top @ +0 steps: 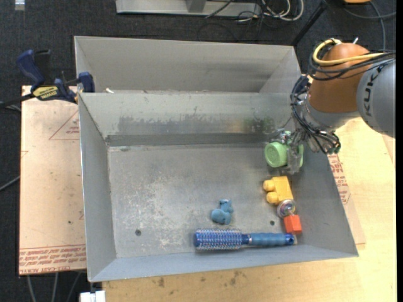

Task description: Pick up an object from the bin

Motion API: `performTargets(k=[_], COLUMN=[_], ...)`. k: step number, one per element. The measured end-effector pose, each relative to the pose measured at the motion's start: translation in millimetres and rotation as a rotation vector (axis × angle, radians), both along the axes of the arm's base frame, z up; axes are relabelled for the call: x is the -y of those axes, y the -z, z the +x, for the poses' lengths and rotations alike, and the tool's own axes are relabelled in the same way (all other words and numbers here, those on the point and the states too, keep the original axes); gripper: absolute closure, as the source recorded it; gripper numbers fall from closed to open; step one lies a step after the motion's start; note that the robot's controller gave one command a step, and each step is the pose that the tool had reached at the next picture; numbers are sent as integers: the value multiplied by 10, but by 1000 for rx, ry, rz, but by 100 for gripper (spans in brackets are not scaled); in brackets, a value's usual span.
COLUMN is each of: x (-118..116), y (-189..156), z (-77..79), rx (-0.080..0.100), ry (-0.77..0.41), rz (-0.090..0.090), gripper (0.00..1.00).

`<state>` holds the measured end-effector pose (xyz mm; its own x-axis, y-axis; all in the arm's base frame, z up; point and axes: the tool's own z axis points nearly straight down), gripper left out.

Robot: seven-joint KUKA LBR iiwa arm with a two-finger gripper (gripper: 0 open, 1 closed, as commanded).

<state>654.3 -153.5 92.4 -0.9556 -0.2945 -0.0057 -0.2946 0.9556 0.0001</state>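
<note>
My gripper (291,155) hangs at the bin's right side, close to the right wall. Its fingers are shut on a light green round thing (275,154), which sticks out to the left of them and appears raised off the floor. Just below it, a yellow block (278,189) lies on the bin floor. Below that lies a small piece with a silver cap and an orange body (290,217).
A blue hairbrush (242,239) lies along the front edge of the bin. A small blue lump (221,212) sits just above its bristle end. The arm with its orange cover and cables comes in over the right wall.
</note>
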Motion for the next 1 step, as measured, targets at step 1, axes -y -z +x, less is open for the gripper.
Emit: performTargets(k=[1], x=[-44], y=[-1174], z=[19], rx=[8], ry=[20], rz=[-3], gripper=[100])
